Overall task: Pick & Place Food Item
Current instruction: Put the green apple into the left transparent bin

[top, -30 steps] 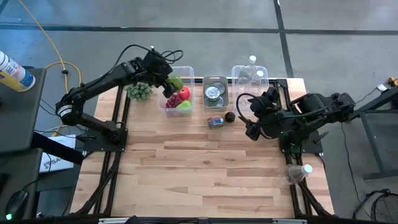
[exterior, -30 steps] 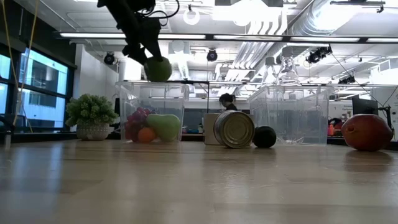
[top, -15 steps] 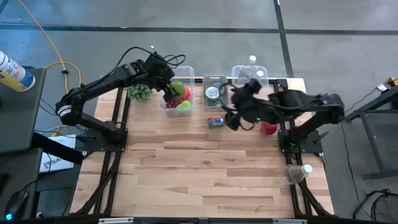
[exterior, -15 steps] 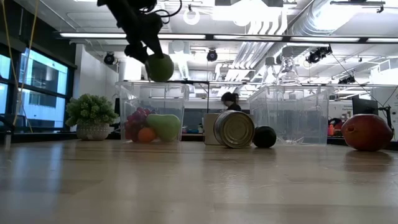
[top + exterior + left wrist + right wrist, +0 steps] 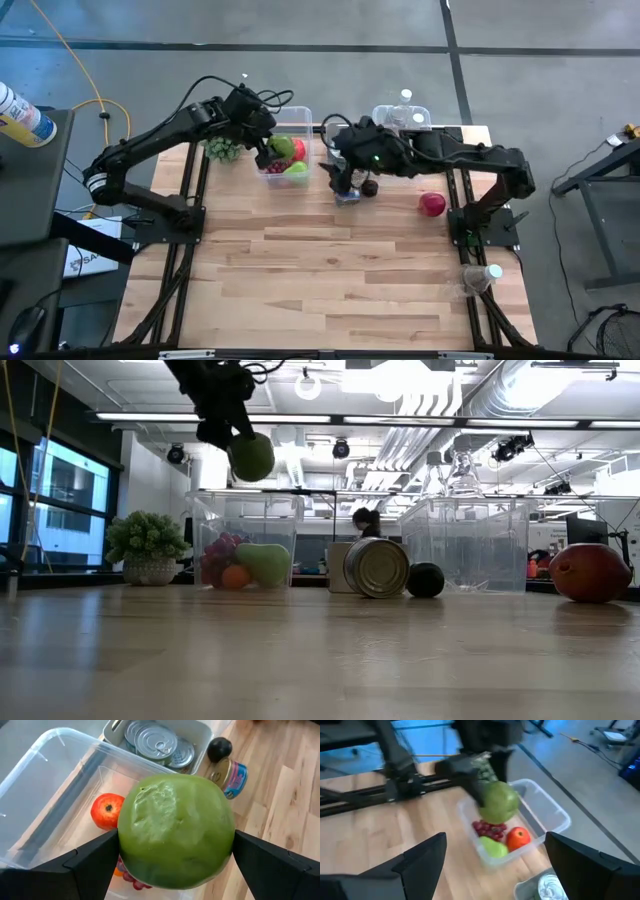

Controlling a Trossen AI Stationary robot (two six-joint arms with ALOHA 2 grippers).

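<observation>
Your left end effector (image 5: pixel 176 851) grips the green fruit (image 5: pixel 176 831) above the clear bin (image 5: pixel 283 155); release remains; your right end effector (image 5: pixel 492 865) is open.

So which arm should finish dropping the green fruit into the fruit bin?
The left. The left gripper already clamps the green fruit directly above the clear fruit bin. The right gripper is open and empty, over the tray of cans.
</observation>
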